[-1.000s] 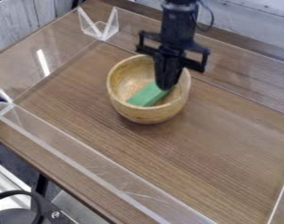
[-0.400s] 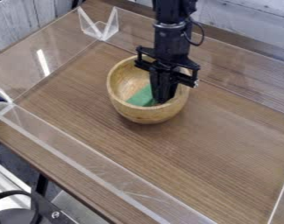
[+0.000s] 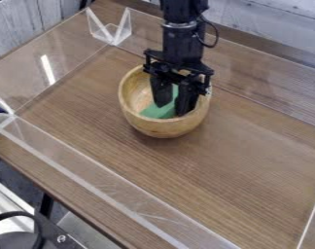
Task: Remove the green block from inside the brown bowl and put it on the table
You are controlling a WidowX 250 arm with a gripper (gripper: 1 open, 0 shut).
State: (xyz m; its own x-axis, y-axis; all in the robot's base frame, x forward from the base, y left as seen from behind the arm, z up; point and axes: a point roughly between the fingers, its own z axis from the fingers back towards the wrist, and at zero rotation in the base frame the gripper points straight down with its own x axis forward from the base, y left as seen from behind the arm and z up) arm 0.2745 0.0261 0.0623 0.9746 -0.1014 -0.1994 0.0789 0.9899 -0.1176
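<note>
Gripper (image 3: 175, 97) down inside the brown bowl (image 3: 137, 111), fingers (image 3: 161, 92) spread apart, pinching nothing yet. Green block (image 3: 157, 111) lying at the bowl's bottom, just under and a bit left of the fingertips. Best to centre both fingers across the block, sink lower, squeeze firmly, then lift straight up clear of the rim before heading for the table (image 3: 187, 185).

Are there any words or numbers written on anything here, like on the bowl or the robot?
None: no word, number, label or sign can be read anywhere in this picture.
The brown bowl is plain wood, the green block is plain, and the table shows only wood grain.
The end effector is plain black.
</note>
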